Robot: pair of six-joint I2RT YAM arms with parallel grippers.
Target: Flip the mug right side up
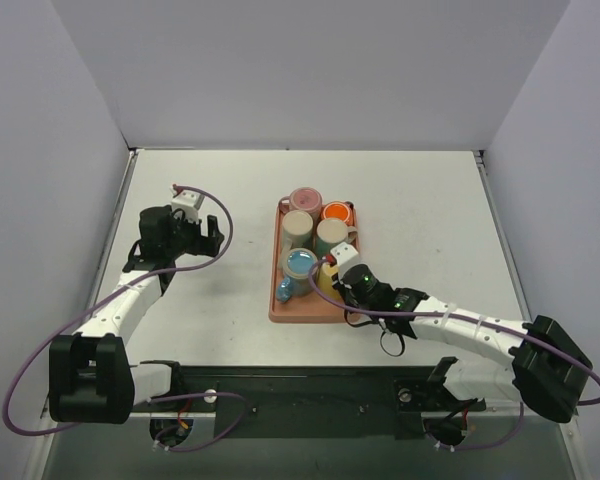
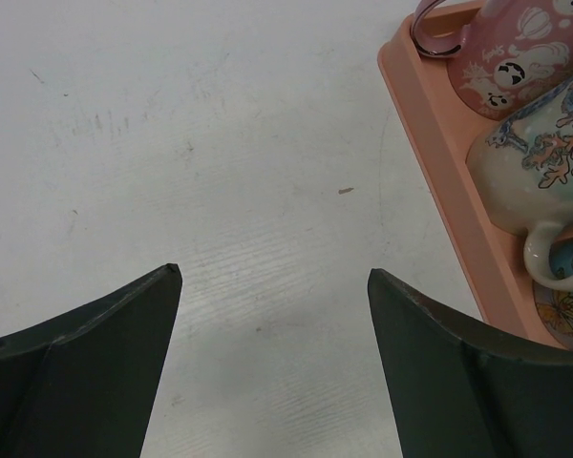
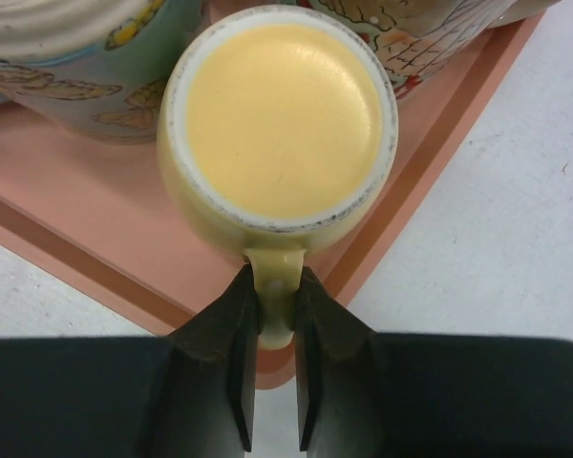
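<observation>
A yellow mug [image 3: 282,114] stands upside down on the near right corner of the pink tray [image 3: 76,239], its flat base with a pale unglazed ring facing up. Its handle [image 3: 277,315] points toward my right gripper [image 3: 277,279], which is shut on that handle, a finger on each side. From above, the yellow mug [image 1: 329,276] is mostly hidden behind the right gripper [image 1: 342,282]. My left gripper [image 2: 274,277] is open over bare table left of the tray, with nothing between its fingers; the top view has the left gripper [image 1: 202,232] well away from the mugs.
The tray [image 1: 280,312] also holds several other mugs: a pink one [image 1: 305,201], one with an orange inside [image 1: 337,212], a beige one [image 1: 298,228] and a blue one [image 1: 300,265], packed close against the yellow mug. Grey walls enclose the table.
</observation>
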